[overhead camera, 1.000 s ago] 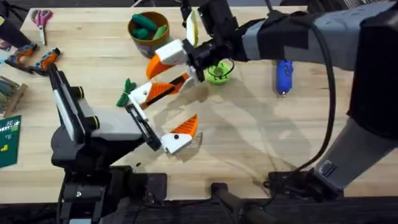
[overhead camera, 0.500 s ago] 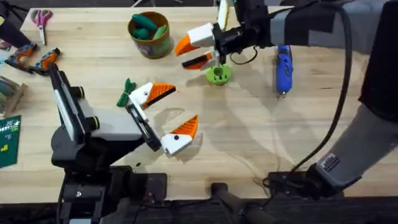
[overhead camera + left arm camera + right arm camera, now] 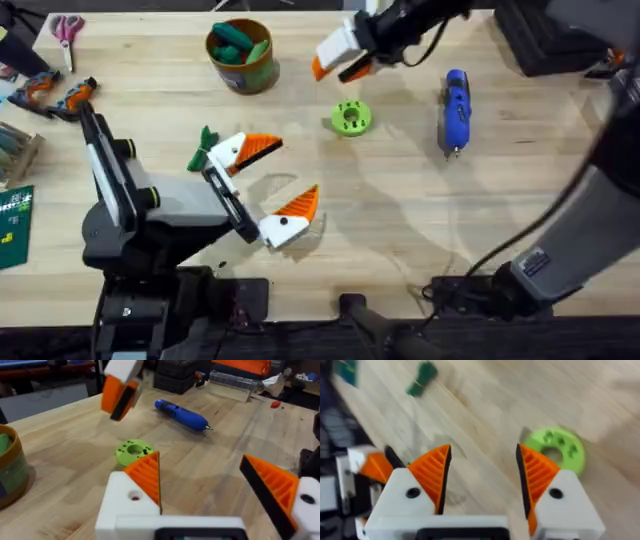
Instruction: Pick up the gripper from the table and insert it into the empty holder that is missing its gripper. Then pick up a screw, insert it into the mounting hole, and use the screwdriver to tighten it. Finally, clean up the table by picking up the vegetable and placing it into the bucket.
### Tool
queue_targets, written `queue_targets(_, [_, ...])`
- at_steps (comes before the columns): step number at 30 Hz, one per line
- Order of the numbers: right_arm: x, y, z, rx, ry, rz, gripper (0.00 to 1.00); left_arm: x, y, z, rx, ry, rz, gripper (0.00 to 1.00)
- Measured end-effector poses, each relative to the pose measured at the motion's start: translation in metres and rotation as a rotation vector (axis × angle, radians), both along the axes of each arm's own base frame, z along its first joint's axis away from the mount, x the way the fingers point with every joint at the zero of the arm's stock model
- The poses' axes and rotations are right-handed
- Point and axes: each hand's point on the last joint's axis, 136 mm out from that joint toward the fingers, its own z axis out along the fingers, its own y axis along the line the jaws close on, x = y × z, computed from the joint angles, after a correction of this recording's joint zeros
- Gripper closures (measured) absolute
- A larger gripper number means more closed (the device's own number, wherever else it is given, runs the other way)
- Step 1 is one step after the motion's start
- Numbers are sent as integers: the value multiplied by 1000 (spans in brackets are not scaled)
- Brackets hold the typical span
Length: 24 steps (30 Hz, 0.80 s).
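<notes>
My left gripper [image 3: 285,175] rests open low over the table's middle left, and both its white holder blocks [image 3: 228,152] carry orange pads. The gripper piece is seated in the left claw's holder. My right gripper [image 3: 337,68] hangs open and empty at the back centre, beyond the lime-green ring [image 3: 350,118]; from its own wrist its fingers [image 3: 431,472] stand wide apart above the ring [image 3: 555,450]. The blue screwdriver [image 3: 455,108] lies to the right of the ring. The dark green vegetable [image 3: 205,146] lies beside the left claw's far finger. The bucket [image 3: 262,68] stands at the back.
The bucket holds green toy pieces. Scissors [image 3: 68,28] and orange-and-black hand tools [image 3: 55,95] lie at the far left. A green card [image 3: 14,225] sits at the left edge. From the left wrist, the ring [image 3: 134,451] and the screwdriver [image 3: 182,414] lie ahead on bare wood.
My right gripper has pulled away from the left claw's far finger, moving back and to the right past the green ring. The left arm has stayed still.
</notes>
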Motion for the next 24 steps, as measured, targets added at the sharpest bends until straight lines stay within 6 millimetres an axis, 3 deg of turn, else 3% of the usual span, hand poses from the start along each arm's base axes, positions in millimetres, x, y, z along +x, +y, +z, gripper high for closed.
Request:
queue_targets(7, [-38,-44,29,-227,-54,25,286,0,0,0,0,0,0,15])
queue_targets(12, [-57,-57,42,-326,-106,32,287,0,0,0,0,0,0,15])
queue_targets(19, [-89,-71,34,-326,-209,-33,287,0,0,0,0,0,0,15])
queue_targets(24, [-87,-76,34,-286,-363,-103,285,0,0,0,0,0,0,15])
